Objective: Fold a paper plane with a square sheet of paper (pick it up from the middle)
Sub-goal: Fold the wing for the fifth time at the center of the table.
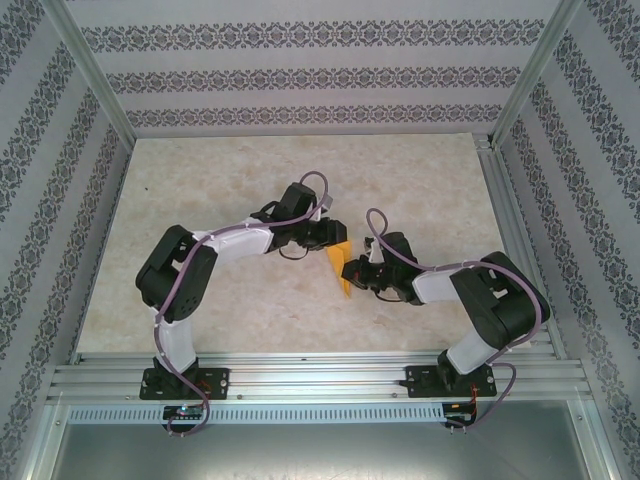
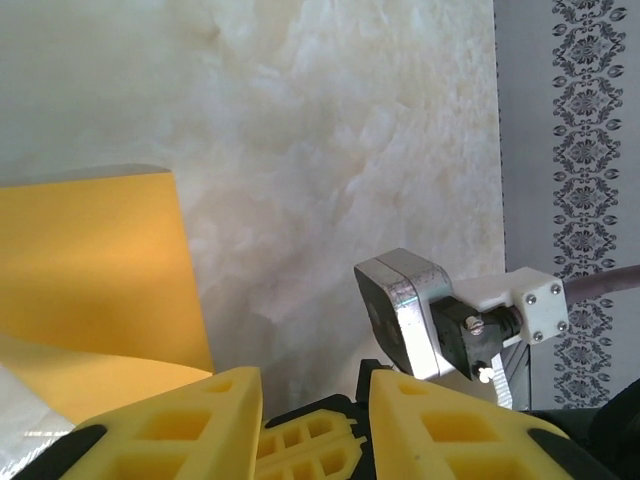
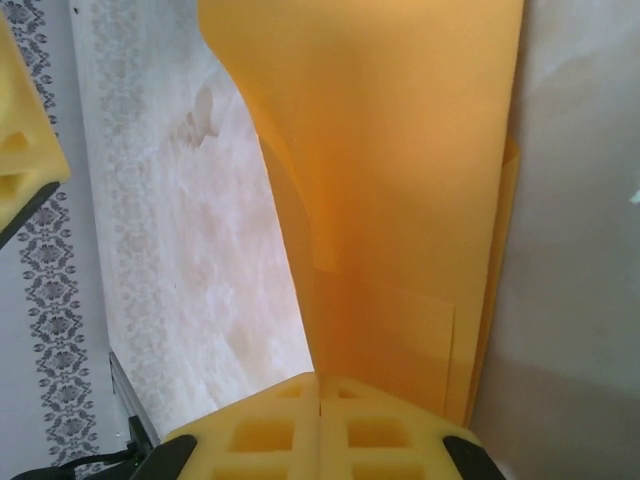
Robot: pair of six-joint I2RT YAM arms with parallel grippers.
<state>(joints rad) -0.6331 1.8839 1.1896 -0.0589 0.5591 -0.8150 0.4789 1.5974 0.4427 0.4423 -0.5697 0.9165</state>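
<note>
Top view: L arm (image 1: 180, 290) rises from its base, elbow bent outward to the L, forearm reaching in toward centre w/ L claw (image 1: 328, 238) over mid worktop (image 1: 230, 180). R arm (image 1: 490, 300) mirrors it, elbow out to the R, R claw (image 1: 358, 275) pointing in at the L one. Orange-yellow paper sheet (image 1: 340, 265) sits between the two claws, off the surface, narrowing to a point at its near end. Patterned walls (image 1: 300, 80) box in the worktop on 3 sides. L wrist view: L claw (image 2: 315, 380) is narrowly apart, nothing betw. the fingers; paper sheet (image 2: 90, 270) lies just beside its L finger, one flat panel up and a curved edge below. A silver metal block (image 2: 405, 310) on the R arm's wrist sits near, ahead to the R. R wrist view: R claw (image 3: 320, 385) is pinched closed on the paper sheet (image 3: 400, 180), which stands up from the fingers in several folded layers and blocks most of the view ahead. A yellow finger (image 3: 20, 150) of the L claw shows at far L, apart from the paper.
</note>
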